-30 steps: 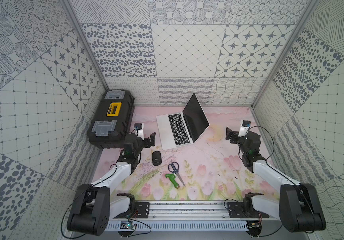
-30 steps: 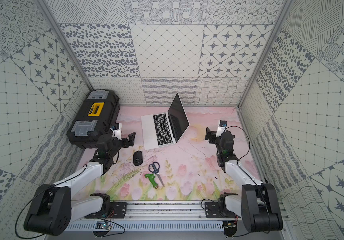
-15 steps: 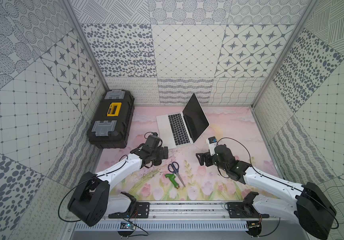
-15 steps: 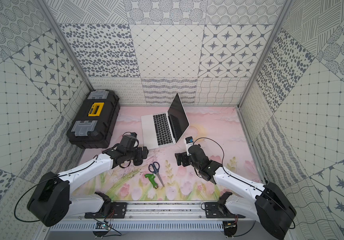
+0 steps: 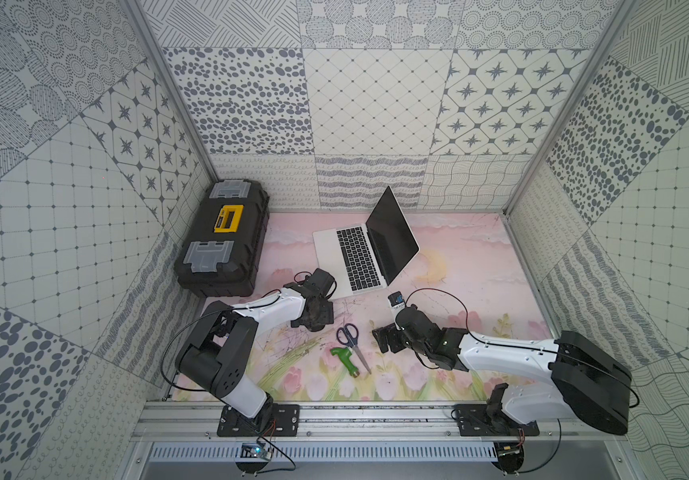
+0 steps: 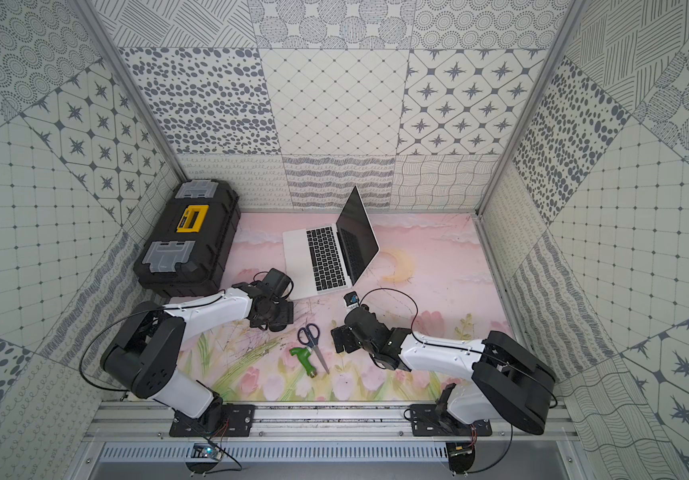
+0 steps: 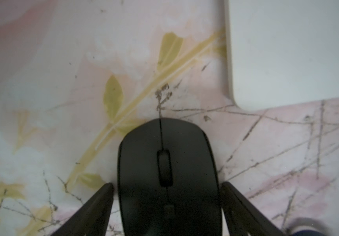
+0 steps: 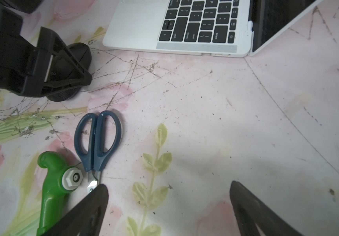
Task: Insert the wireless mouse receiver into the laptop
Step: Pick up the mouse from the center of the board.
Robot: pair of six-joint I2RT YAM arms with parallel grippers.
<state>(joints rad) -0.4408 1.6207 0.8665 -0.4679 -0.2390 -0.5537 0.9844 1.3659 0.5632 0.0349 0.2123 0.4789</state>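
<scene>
The dark grey wireless mouse (image 7: pixel 168 173) lies on the flowered mat close to the corner of the silver laptop (image 5: pixel 330 249), which stands open with its black screen up. My left gripper (image 7: pixel 167 184) is lowered over the mouse and open. One finger stands on each side of the mouse, with only slim gaps showing. In both top views the left gripper (image 5: pixel 313 320) hides the mouse. My right gripper (image 8: pixel 168 187) is open over bare mat, right of the scissors. The laptop's near side edge with its ports (image 8: pixel 206 54) shows in the right wrist view. The receiver is out of view.
A black-and-yellow toolbox (image 5: pixel 222 245) stands at the back left against the wall. Blue-handled scissors (image 5: pixel 351 338) and a green plastic tool (image 5: pixel 344 359) lie between the two arms. Patterned walls close the mat on three sides.
The left arm has swung down and forward onto the mouse, and its fingers have drawn in toward it. The right arm came from the right side to the middle, low beside the scissors.
</scene>
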